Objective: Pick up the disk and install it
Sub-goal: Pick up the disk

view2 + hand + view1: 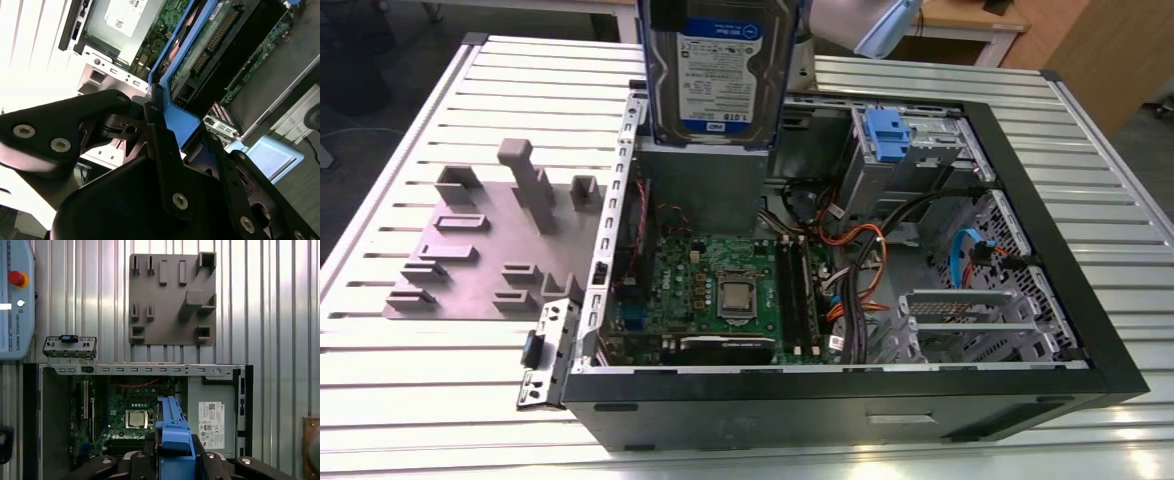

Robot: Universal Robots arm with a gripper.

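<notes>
aloft, flat rectangular blue-framed silver disk (715,75) in black angular pincer (175,456)

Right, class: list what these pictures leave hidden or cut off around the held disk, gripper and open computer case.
- Exterior view: the silver-grey rectangular disk in its blue plastic carrier is cut off by the upper edge.
- First wrist view: the black gripper is cut off by the picture's edge; it and the disk hide part of the open black computer case.
- Second wrist view: the gripper's body covers the disk's clamped end.
</notes>
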